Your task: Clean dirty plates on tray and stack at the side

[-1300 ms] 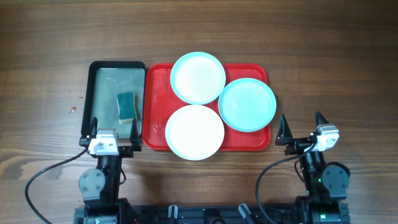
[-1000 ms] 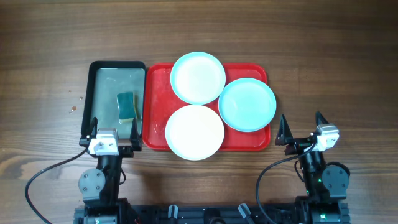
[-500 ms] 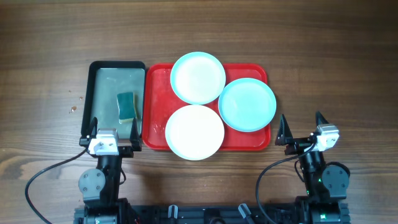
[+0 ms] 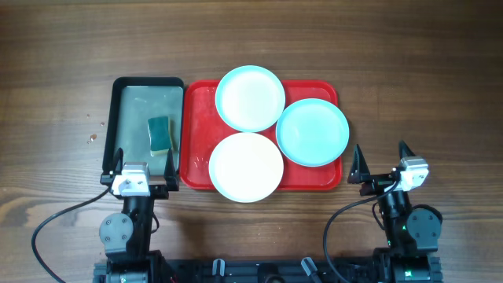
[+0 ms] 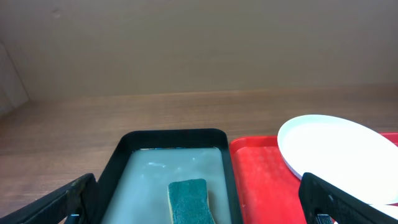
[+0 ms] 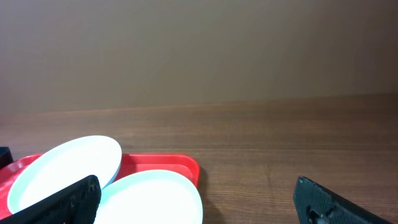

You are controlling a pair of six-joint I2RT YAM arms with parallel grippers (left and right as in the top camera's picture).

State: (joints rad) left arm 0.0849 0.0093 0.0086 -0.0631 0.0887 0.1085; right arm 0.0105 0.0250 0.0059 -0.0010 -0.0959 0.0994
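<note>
The red tray (image 4: pixel 198 126) holds three plates: a pale aqua plate (image 4: pixel 250 97) at the back, another aqua plate (image 4: pixel 312 131) at the right overhanging the rim, and a white plate (image 4: pixel 246 167) at the front. My left gripper (image 4: pixel 143 165) is open and empty at the near end of the black sponge tray. My right gripper (image 4: pixel 383 163) is open and empty over bare table, right of the red tray's front corner. The left wrist view shows the white plate (image 5: pixel 339 152) and red tray (image 5: pixel 258 180). The right wrist view shows both aqua plates (image 6: pixel 65 168) (image 6: pixel 158 196) and the tray (image 6: pixel 165 165).
A black-rimmed tray (image 4: pixel 134 118) of cloudy water stands left of the red tray, with a green and yellow sponge (image 4: pixel 159 134) in it. It also shows in the left wrist view (image 5: pixel 124 162), with the sponge (image 5: pixel 191 200). Bare wooden table (image 4: pixel 424 94) lies around.
</note>
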